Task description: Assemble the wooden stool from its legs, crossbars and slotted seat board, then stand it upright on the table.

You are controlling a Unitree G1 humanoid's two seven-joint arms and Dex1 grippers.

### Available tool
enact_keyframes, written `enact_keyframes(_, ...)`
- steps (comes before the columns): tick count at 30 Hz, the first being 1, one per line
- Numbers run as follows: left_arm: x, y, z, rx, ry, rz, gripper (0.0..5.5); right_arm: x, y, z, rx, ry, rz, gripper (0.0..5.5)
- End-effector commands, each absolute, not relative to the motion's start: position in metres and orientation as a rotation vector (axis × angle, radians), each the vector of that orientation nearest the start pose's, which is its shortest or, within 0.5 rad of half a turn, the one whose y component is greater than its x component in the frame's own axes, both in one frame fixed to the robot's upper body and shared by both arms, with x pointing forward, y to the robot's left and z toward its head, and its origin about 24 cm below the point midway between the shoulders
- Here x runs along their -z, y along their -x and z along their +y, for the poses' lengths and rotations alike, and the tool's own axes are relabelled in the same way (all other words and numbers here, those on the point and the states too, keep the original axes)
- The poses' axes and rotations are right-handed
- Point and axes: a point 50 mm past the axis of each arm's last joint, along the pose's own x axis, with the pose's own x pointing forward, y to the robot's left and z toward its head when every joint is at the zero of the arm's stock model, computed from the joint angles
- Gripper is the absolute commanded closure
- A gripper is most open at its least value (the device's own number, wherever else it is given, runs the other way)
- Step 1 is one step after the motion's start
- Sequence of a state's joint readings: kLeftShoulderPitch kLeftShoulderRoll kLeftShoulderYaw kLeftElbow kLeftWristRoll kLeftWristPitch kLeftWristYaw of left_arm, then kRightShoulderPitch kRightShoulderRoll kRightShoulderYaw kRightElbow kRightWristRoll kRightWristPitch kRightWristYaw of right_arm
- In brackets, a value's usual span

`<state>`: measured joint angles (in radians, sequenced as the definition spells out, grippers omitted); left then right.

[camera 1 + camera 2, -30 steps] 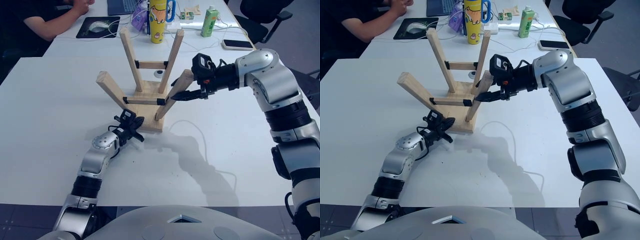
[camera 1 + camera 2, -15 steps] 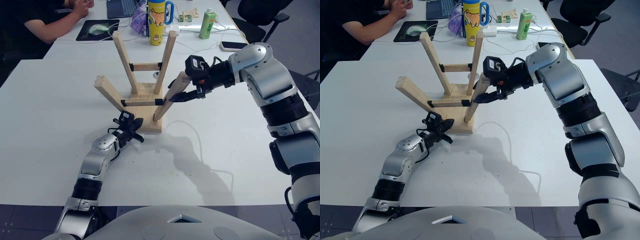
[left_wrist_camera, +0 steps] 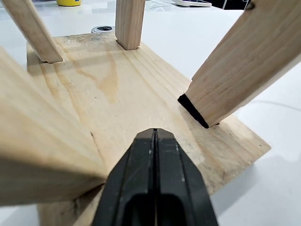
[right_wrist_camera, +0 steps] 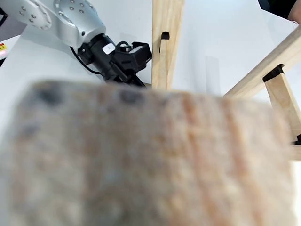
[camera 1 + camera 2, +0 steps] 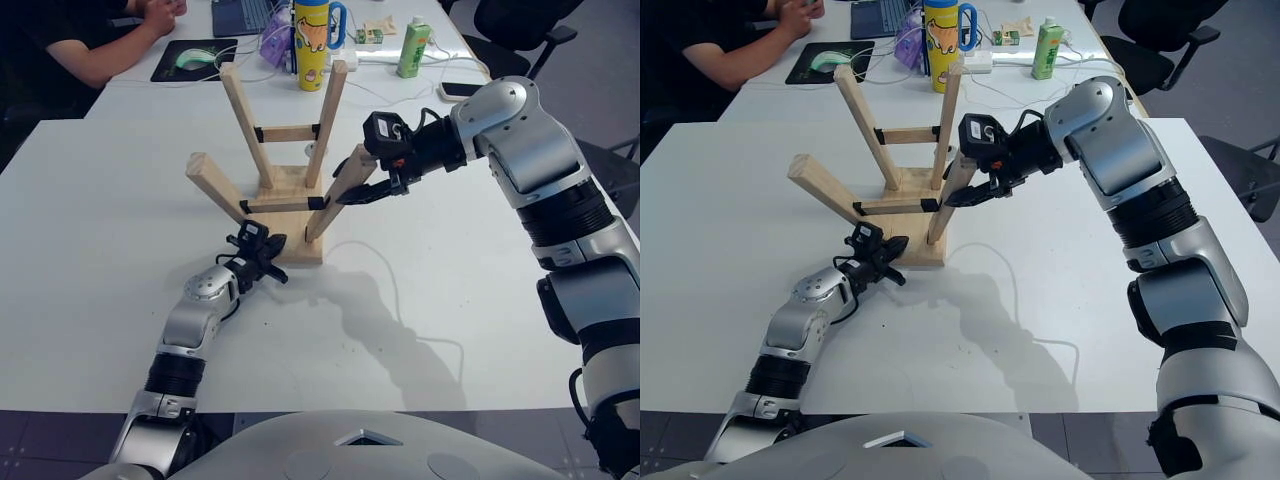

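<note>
While the wooden stool [image 5: 285,190] is sitting upside down on the table [image 5: 100,250] with its legs pointing up, the right gripper [image 5: 368,190] is pinching the upper end of the nearest leg [image 5: 336,200]. The left gripper [image 3: 154,134], fingers pressed together, is touching the seat board [image 3: 108,80] at its near edge.

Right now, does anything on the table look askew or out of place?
The stool is upside down, its seat board on the table and legs up. The near left leg splays far outward, more than the others, so it may sit loose. The right gripper grips the near right leg.
</note>
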<state>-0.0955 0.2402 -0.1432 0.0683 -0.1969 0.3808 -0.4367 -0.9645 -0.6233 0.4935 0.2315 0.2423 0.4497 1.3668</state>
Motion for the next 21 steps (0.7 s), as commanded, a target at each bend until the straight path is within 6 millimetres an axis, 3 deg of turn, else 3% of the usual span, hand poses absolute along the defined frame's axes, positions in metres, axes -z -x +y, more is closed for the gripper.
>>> enact_keyframes(1,0.060,-0.209,0.150,0.523,0.018,0.828,5.50,-0.095,-0.296,-0.085,-1.711,0.557,0.734,3.44)
enact_keyframes(8,0.063,-0.209,0.153,0.517,0.017,0.838,5.50,-0.087,-0.319,-0.089,-1.603,0.514,0.779,3.44)
enact_keyframes(16,0.064,-0.205,0.154,0.517,0.021,0.849,5.50,-0.084,-0.308,-0.070,-1.716,0.644,0.725,3.44)
enact_keyframes(21,0.064,-0.207,0.152,0.527,0.016,0.848,5.50,-0.089,-0.312,-0.056,-1.706,0.696,0.637,3.44)
